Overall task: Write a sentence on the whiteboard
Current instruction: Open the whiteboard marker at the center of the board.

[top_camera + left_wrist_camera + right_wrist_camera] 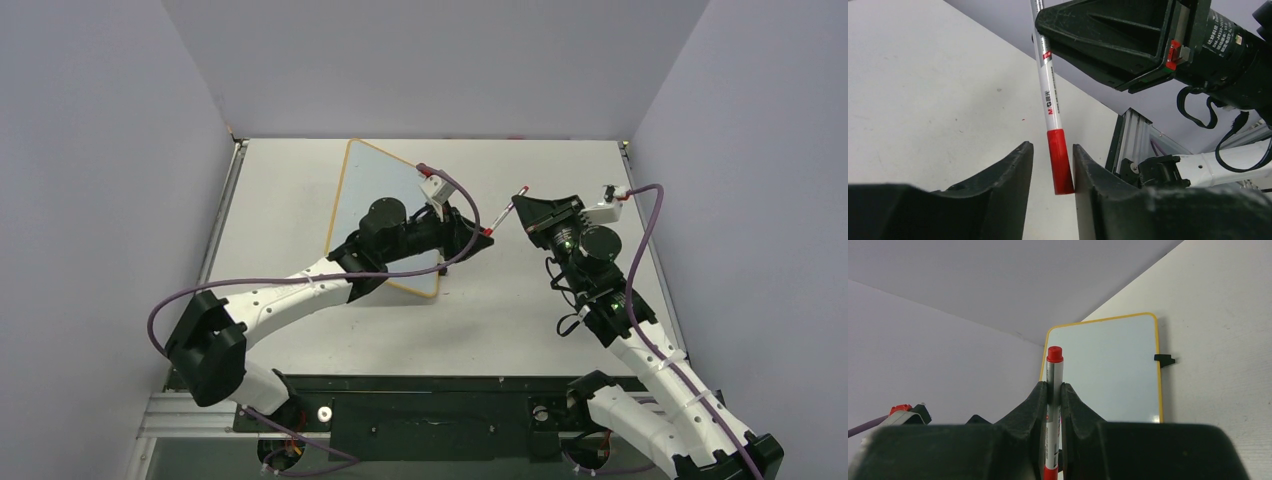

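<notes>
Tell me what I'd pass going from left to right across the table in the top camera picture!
whiteboard → left gripper → marker → right gripper

Middle lane is blocked: the marker (503, 213) bridges the gap between the left hand (478, 235) and the right hand (522, 205), so there is no straight way through. The left arm (300, 285) sprawls across the near half of the whiteboard (375, 170), and only the board's far part and near right corner lie bare. A purple cable (455, 186) loops just beyond the left hand. There is open bench (520, 310) in front of both hands, and more along the back wall (430, 60) on the far right. The right arm (640, 340) runs close to the bench's right edge, so room is tight there. Between the left hand's fingers, the marker's red cap fills the slot, with a sliver free on one side.
</notes>
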